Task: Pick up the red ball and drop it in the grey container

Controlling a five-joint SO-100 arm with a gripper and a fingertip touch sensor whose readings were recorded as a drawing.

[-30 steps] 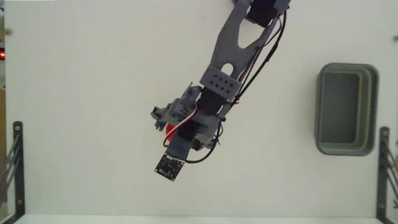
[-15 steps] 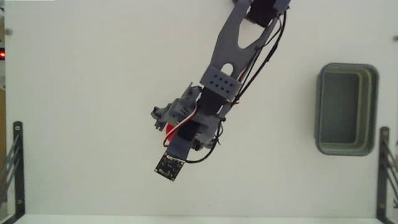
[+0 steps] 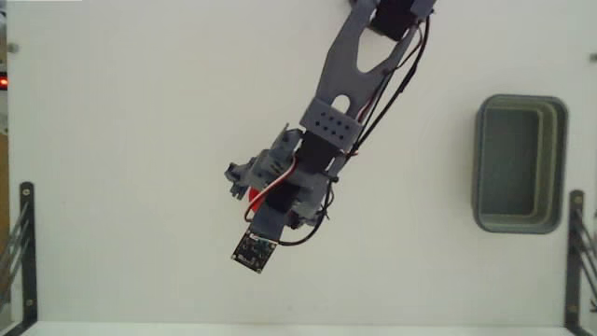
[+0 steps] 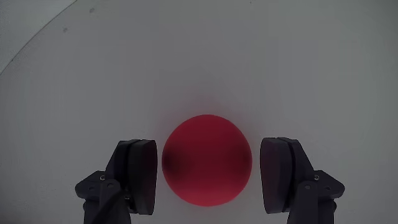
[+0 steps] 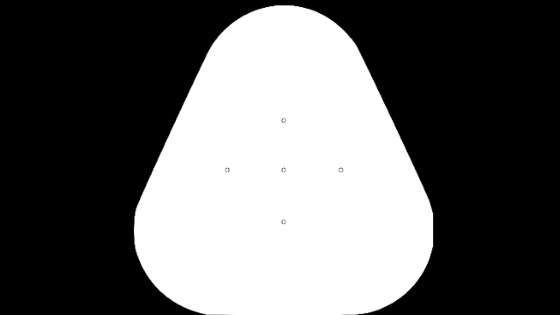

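Observation:
In the wrist view the red ball [image 4: 207, 160] lies on the white table, directly between my two dark fingers [image 4: 138, 174]. My gripper [image 4: 209, 149] is open, with a narrow gap on each side of the ball. In the fixed view the arm covers most of the ball; only a red sliver [image 3: 253, 197] shows under the gripper [image 3: 248, 191] near the table's middle. The grey container [image 3: 481, 163], a grey-green tub with nothing in it, sits far off at the right side of the table.
The arm [image 3: 350, 75] reaches down from the top edge of the fixed view. Black metal brackets stand at the lower left [image 3: 22, 252] and lower right [image 3: 580, 257] table edges. White table surface lies between the ball and the container.

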